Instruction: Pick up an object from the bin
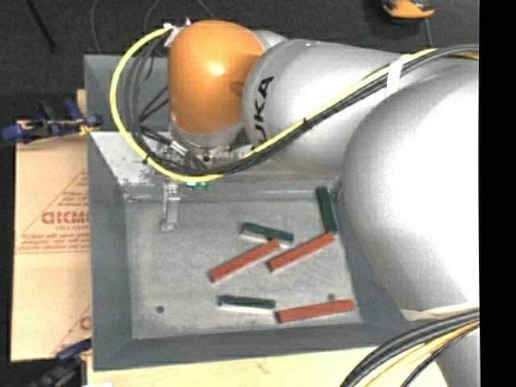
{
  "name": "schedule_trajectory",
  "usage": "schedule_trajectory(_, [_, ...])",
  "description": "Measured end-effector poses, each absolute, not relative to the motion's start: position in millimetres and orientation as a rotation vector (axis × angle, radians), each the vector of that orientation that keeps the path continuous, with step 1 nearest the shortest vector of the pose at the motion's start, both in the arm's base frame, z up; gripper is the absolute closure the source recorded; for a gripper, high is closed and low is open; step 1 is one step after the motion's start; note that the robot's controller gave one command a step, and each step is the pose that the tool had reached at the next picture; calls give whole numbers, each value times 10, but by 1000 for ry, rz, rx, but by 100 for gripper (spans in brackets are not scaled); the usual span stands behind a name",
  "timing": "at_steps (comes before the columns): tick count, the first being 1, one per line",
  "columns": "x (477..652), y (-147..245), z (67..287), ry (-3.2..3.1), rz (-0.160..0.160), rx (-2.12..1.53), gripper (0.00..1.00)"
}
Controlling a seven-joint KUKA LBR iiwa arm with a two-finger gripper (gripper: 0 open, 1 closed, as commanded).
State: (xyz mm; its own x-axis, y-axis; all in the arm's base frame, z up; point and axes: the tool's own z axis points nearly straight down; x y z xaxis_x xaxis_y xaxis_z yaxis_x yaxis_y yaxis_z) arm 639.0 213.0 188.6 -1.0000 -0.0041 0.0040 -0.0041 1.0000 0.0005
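Approach step: the gripper [169,213], open or closed I cannot tell, hangs over the bare far-left floor of the bin [153,285] and likely must shift right to the nearest red stick [243,261].

My arm [387,135] is wearing smooth, rounded silver-grey shells, one showing black letters [264,107] "UKA". An orange dome [211,75] is capping my wrist. A yellow cable [115,79] is looping round it beside black cables [151,99], a white band [393,72] is crossing one shell, and my gripper [168,216] is showing grey metal.
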Motion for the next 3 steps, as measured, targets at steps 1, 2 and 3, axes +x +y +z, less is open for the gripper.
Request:
schedule_trajectory(1, [5955,1139,680,-3115,2,381,0])
schedule_trajectory(2, [5856,485,1014,-3063,5,713,0])
schedule_trajectory(3, [6024,-182,1021,-2986,7,992,0])
